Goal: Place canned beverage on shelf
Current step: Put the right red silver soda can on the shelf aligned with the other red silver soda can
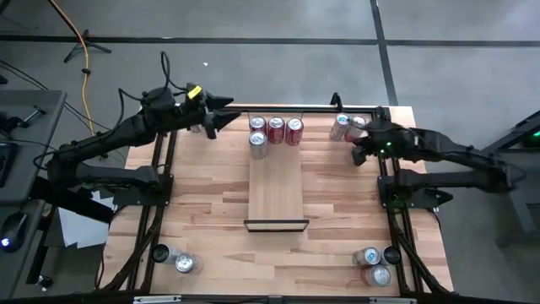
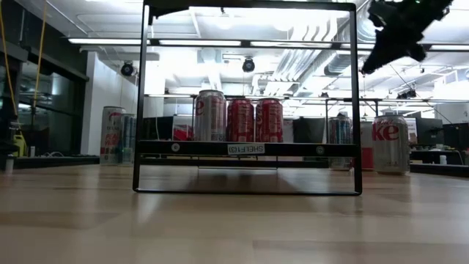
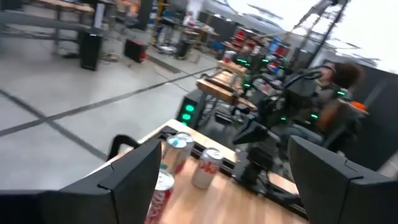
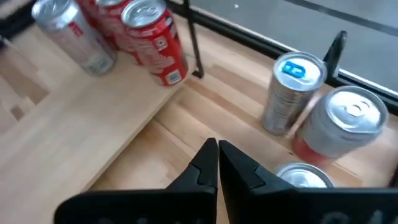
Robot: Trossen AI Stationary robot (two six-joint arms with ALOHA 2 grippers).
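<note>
The shelf (image 1: 277, 190) is a long light-wood panel in the table's middle, its dark strip (image 1: 276, 225) at the near end. Several cans stand on its far end, red ones (image 1: 294, 131) and a silver one (image 1: 258, 144); in the low view they stand in a row (image 2: 241, 119). My left gripper (image 1: 223, 115) hovers open at the far left, level, left of those cans (image 3: 208, 168). My right gripper (image 1: 360, 155) (image 4: 217, 158) is shut and raised at the far right, slanting down. It is just on the near side of loose cans on the tabletop (image 4: 292, 93) (image 4: 346, 123).
More cans stand near the front left corner (image 1: 186, 263) and the front right corner (image 1: 376, 274). A black frame (image 2: 249, 192) surrounds the shelf in the low view. Bare tabletop (image 1: 207, 194) lies on either side of the shelf. A person (image 3: 333, 99) sits beyond the table.
</note>
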